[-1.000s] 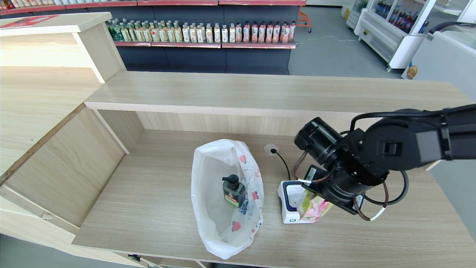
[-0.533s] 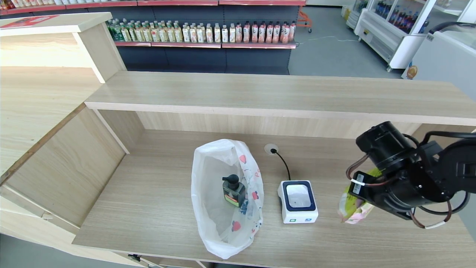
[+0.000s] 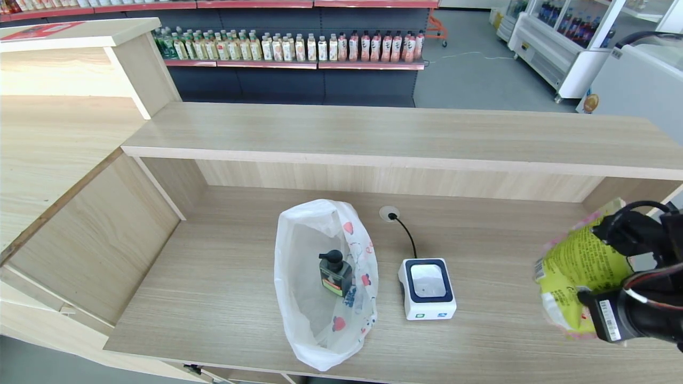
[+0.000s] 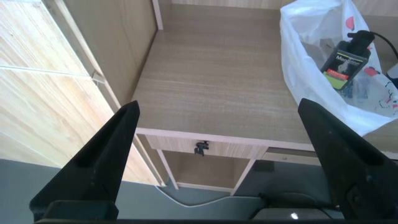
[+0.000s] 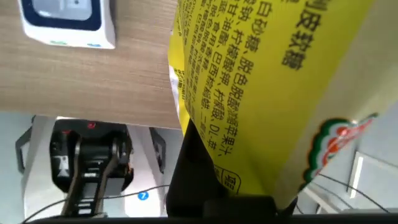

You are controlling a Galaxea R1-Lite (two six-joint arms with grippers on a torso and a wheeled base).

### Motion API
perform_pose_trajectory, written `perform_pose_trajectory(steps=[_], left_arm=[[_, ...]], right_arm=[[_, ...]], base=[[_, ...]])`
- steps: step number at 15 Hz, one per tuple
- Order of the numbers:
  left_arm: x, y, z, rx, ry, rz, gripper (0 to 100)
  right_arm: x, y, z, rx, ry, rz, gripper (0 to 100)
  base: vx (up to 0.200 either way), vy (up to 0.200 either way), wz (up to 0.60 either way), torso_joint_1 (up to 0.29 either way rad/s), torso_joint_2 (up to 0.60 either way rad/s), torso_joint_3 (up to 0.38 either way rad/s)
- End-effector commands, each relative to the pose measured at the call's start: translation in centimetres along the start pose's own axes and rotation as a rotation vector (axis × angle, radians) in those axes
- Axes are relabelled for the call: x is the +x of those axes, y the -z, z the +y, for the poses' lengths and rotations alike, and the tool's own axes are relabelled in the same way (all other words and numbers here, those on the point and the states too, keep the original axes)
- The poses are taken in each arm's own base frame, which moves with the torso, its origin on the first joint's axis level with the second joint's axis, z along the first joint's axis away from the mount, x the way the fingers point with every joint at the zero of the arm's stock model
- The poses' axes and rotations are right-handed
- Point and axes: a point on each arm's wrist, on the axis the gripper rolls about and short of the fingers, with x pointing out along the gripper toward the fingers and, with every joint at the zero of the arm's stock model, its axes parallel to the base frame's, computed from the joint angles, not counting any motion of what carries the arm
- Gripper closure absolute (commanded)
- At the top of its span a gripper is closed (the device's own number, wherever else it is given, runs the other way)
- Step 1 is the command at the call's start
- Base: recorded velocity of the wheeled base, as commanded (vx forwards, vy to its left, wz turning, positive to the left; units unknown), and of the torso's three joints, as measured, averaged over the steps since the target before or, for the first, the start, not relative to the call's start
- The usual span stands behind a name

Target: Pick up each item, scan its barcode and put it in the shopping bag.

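The right end effector (image 3: pixel 600 266) pinches the yellow packet (image 3: pixel 565 272) mid-body above the right end of the bench (image 3: pixel 224 298), well apart from scanner (image 3: pixel 427 288) and bag (image 3: pixel 299 325); likely light, soft and crushable, it suits a gentle hold near a sealed edge; the left end effector (image 4: pixel 219 109) is spread.

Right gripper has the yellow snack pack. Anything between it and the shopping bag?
Yes: the barcode scanner sits on the counter between the yellow snack pack, held in the right gripper, and the shopping bag. It is low, so a raised path would probably pass over it. The bag's mouth looks open.
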Motion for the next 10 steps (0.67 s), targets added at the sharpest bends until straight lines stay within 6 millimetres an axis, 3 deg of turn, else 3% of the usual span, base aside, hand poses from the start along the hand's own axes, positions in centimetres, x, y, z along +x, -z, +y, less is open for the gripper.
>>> perform_pose_trajectory(steps=[1, 7, 10], left_arm=[[0.0, 0.0, 0.0, 0.0, 0.0, 0.0, 0], [0.0, 0.0, 0.0, 0.0, 0.0, 0.0, 0], [0.0, 0.0, 0.0, 0.001, 0.0, 0.0, 0]], right_arm=[[-2.9, 1.9, -0.6, -0.06, -0.15, -0.118, 100], [-4.0, 1.2, -0.1, -0.136, -0.536, -0.204, 100], [-3.5, 0.9, 0.1, -0.138, -0.562, -0.189, 100]], base=[[0.0, 0.0, 0.0, 0.0, 0.0, 0.0], [0.0, 0.0, 0.0, 0.0, 0.0, 0.0], [0.0, 0.0, 0.0, 0.0, 0.0, 0.0]])
